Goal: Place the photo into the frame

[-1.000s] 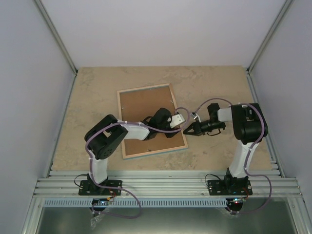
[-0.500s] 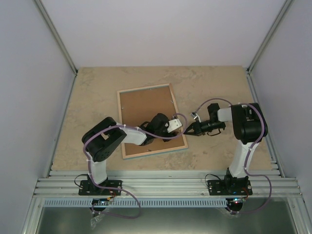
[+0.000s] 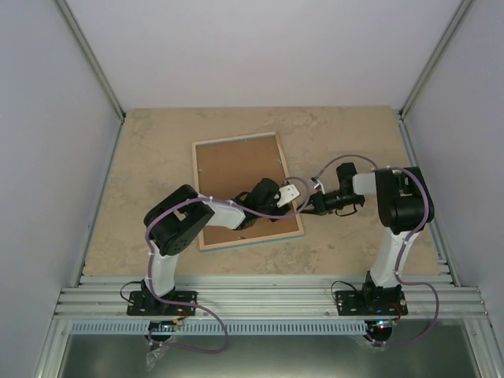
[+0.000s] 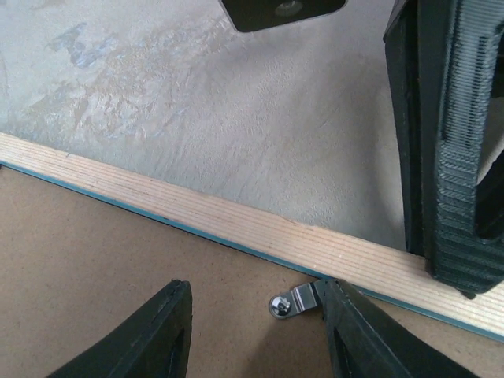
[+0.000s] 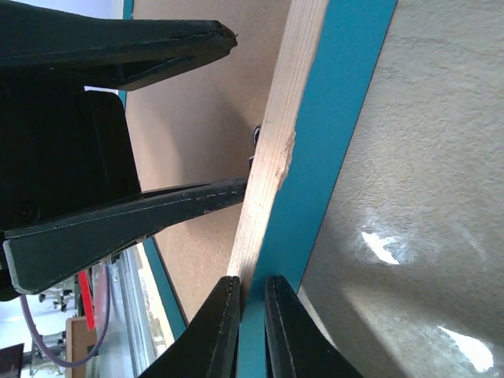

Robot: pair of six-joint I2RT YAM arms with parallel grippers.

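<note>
The frame [image 3: 236, 141] lies face down on the table, its brown backing panel [image 3: 232, 169] facing up. My left gripper [image 3: 293, 191] is open just above the backing at the frame's right rail. In the left wrist view its jaws [image 4: 253, 295] straddle a small metal clip [image 4: 293, 302], and the right finger touches the clip beside the pale wooden rail [image 4: 236, 224]. My right gripper [image 3: 304, 208] is shut on that same rail, pinching the wooden edge [image 5: 279, 134] and the turquoise front [image 5: 339, 118] between its tips [image 5: 252, 287]. The photo is out of view.
The beige stone-look table top [image 3: 354, 134] surrounds the frame. Grey walls stand close on the left, back and right. An aluminium rail [image 3: 268, 287] runs along the near edge. Both grippers work within a few centimetres of each other at the frame's right rail.
My right gripper was already nearly shut at the frame's right rail and has only shifted slightly. My left gripper dipped toward the near edge, then came back to the clip. The frame has shifted slightly.
</note>
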